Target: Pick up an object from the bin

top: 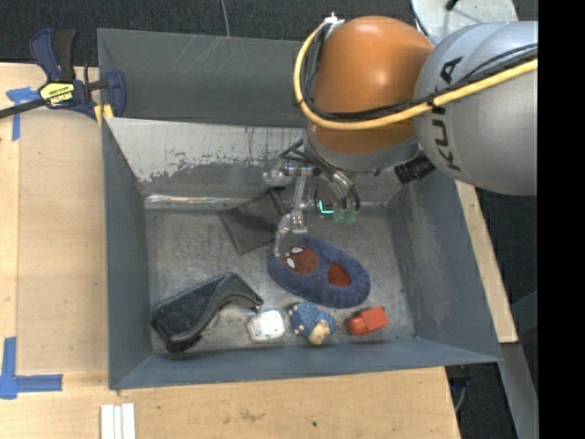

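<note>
Gripper (pixel 315 227): down inside grey bin (pixel 123 245), under orange wrist cover (pixel 366 80), arm in from the right. Hangs over back-centre of the bin floor, close to the rear wall. Open or closed: cannot tell from this angle. Lowest part at the rear left edge of a blue slipper (pixel 322 277); touching or just above, cannot tell. Nothing seen held.

Blue slipper: oval, with red-orange patches on its upper side, flat on the floor, centre-right of bin, directly in front of and below the gripper.

Along the front wall, left to right: black shoe-like item (pixel 196 311), small white object (pixel 267 326), small blue-and-tan toy (pixel 311 323), small red block (pixel 368 320). Toy and red block just beside the slipper's front edge; white object touching or nearly touching the toy.

Dark flat shape (pixel 249 229) on the floor left of the gripper; object or shadow, not clear.
</note>
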